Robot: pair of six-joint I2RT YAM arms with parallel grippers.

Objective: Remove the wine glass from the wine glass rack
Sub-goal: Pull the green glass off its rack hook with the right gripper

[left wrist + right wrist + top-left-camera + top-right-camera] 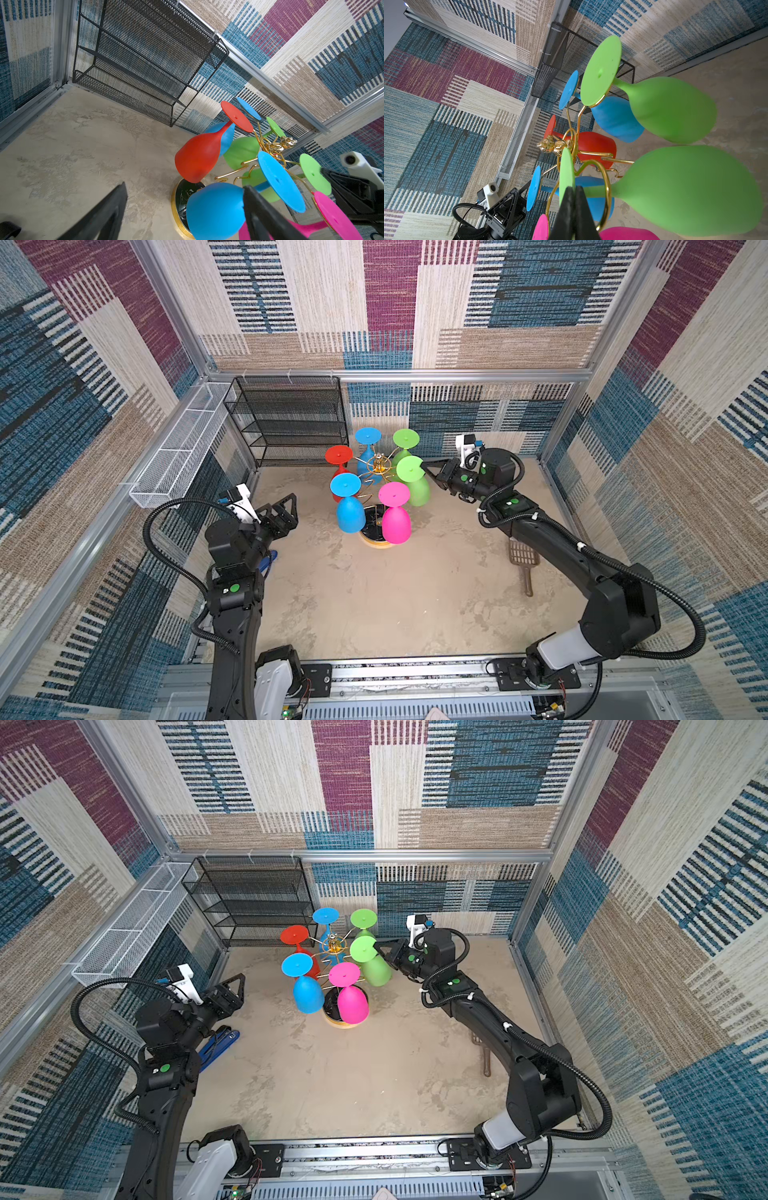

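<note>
Item: green matte wine glass (417,491), hung bowl-down in the right loop of the gold wire wine glass rack (379,466), far centre. Its foot rim is clamped by the right gripper (424,467), presumably for sliding outward. The left gripper (289,512) is spread, idle, well apart.

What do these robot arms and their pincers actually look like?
The left arm and right arm are black and jointed, each with a looping ribbed black cable, round green stickers, a white shell near the base and a white wrist camera. The left gripper and right gripper have black triangular open-frame fingers.
</note>
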